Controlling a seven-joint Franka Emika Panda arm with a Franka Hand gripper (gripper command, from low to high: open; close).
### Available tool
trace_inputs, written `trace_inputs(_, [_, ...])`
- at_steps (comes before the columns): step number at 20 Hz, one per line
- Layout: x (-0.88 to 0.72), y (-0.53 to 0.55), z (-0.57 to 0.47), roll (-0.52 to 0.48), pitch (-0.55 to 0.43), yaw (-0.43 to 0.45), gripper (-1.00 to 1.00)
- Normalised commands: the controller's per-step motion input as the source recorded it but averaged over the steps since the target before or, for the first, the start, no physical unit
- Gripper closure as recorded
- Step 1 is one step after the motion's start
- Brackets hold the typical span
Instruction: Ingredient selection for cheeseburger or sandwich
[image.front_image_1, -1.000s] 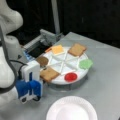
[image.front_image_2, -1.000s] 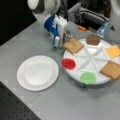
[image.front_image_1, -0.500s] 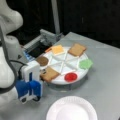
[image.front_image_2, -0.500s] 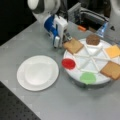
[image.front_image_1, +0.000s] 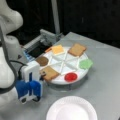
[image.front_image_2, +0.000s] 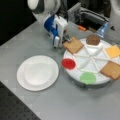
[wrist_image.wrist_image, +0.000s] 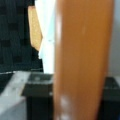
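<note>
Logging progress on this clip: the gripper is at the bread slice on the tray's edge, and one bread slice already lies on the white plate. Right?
Not quite. The white plate holds nothing; both front views show it bare. Both bread slices are on the divided tray: the near bread slice, where the gripper is, and the far bread slice.

A white round plate (image.front_image_1: 72, 110) (image.front_image_2: 37, 72) is seen on the grey counter (image.front_image_1: 105, 65) (image.front_image_2: 22, 45) in both front views, just beside a white divided tray (image.front_image_1: 65, 61) (image.front_image_2: 90, 56). 1 red disc (image.front_image_1: 70, 76) (image.front_image_2: 68, 63) and 1 green piece (image.front_image_1: 85, 63) (image.front_image_2: 87, 77) are held in tray compartments.
</note>
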Motion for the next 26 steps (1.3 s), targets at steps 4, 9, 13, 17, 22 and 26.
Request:
trace_inputs(4, [0.32,-0.42,-0.31,0.33,-0.118,0.246,1.0])
trace_inputs(9, [0.32,-0.51,-0.28,0.333,-0.102,0.283,1.0])
trace_inputs(13, [0.36,-0.48,-0.26,0.303,-0.095,0.299,1.0])
trace_inputs(17, [0.43,-0.5,-0.2,0.26,-0.093,0.293,1.0])
trace_inputs(22, [0.49,-0.59,-0.06,0.214,-0.026,0.277,1.0])
trace_inputs(26, [0.52,-0.58,0.06,0.22,0.073,0.251,1.0])
